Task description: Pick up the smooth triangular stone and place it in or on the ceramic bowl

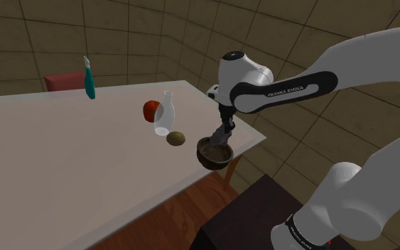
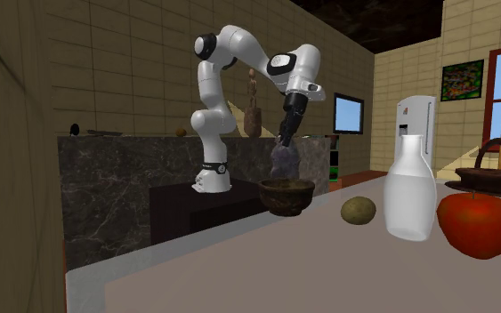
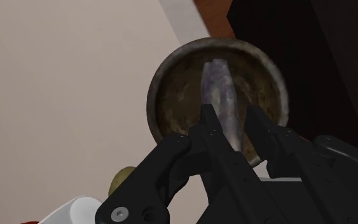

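Observation:
A grey-purple, smooth wedge-shaped stone (image 3: 220, 95) is clasped between my gripper's (image 3: 231, 119) black fingers, so the gripper is shut on it. The stone (image 2: 284, 161) hangs just above the dark brown bowl (image 2: 286, 196), its tip pointing down toward the bowl's inside. The bowl (image 1: 214, 154) stands at the corner of the pale table (image 1: 63, 156) nearest the stand, and the gripper (image 1: 223, 135) is directly over it. In the wrist view the bowl's rim (image 3: 165, 76) rings the stone.
Close beside the bowl lie a brownish round thing (image 1: 176, 138), a white bottle (image 1: 164, 113) and a red fruit (image 1: 150, 110). A teal tool (image 1: 89, 79) stands upright at the table's far side, near a red chair (image 1: 67, 80). The dark stand (image 1: 262, 213) is below the table's corner.

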Tool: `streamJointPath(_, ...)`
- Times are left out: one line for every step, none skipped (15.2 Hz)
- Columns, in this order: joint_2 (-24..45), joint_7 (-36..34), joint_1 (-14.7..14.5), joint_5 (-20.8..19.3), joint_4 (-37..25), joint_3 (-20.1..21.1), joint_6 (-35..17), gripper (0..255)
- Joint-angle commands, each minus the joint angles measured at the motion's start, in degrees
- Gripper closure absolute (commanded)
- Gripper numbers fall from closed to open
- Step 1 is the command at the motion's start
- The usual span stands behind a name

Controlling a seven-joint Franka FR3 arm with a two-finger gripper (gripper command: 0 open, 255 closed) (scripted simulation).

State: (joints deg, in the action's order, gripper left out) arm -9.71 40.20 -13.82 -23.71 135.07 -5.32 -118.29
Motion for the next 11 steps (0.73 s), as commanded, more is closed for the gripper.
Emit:
streamJointPath(0.93, -0.63, 0.12, -0.41, 0.95, -0.12, -1.86, 255)
streamJointPath(0.93, -0.63, 0.12, -0.41, 0.95, -0.12, -1.86, 255)
streamJointPath(0.92, -0.63, 0.12, -0.41, 0.95, -0.12, -1.86, 255)
streamJointPath(0.93, -0.63, 0.12, -0.41, 0.95, -0.12, -1.86, 255)
streamJointPath(0.93, -0.63, 0.12, -0.41, 0.95, -0.12, -1.86, 255)
streamJointPath(0.93, -0.63, 0.12, -0.41, 0.95, -0.12, -1.86, 255)
streamJointPath(0.93, -0.63, 0.12, -0.41, 0.95, -0.12, -1.86, 255)
streamJointPath(0.93, -0.63, 0.12, -0.41, 0.95, -0.12, -1.86, 255)
streamJointPath(0.93, -0.63, 0.12, -0.41, 0.94, -0.12, -1.86, 0)
streamJointPath(0.93, -0.63, 0.12, -0.41, 0.94, -0.11, -1.86, 0)
streamJointPath(0.93, -0.63, 0.12, -0.41, 0.94, -0.11, -1.86, 0)
